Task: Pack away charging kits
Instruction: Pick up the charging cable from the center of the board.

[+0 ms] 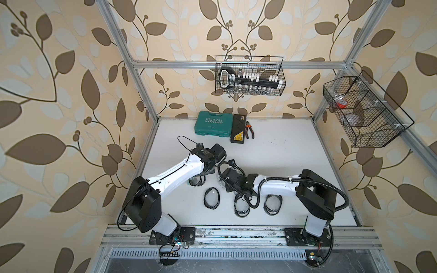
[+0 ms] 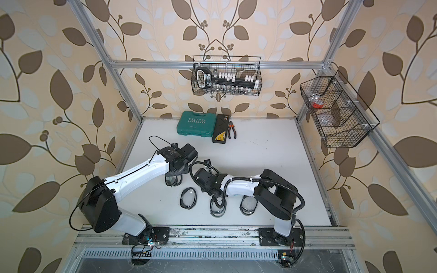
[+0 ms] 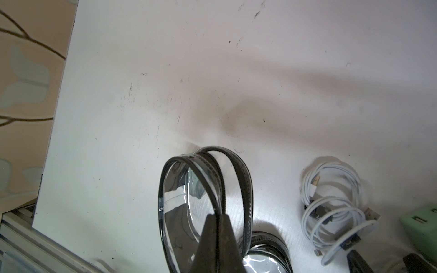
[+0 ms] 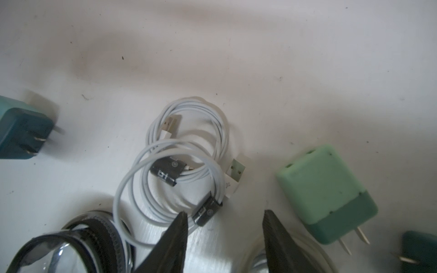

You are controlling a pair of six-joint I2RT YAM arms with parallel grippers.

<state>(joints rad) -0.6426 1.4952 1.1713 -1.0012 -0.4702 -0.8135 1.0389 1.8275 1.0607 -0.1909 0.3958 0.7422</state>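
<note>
**Ana:** What is the left gripper [image 3: 218, 216] doing?

**Ben:** It is pinched tight on the black rim of an oval clear zip pouch [image 3: 189, 203]. The pouch stands on edge just left of the coiled white cables [image 4: 221, 134], and its zip looks parted.

**Ana:** And the cables themselves?

**Ben:** They lie flat on the white table [image 3: 212, 71] as two overlapping loops, each tied with a black band. The right gripper [image 4: 225, 211] hangs over their near edge with its jaws apart, holding nothing. One band sits just inside the jaws.

**Ana:** Which arm is nearer?

**Ben:** The right one, clearly. Probably it must close on a loop and carry it left, toward the pouch. Just right of the cables rests a mint and teal cube plug adapter [image 4: 324, 189], not touching them.
</note>
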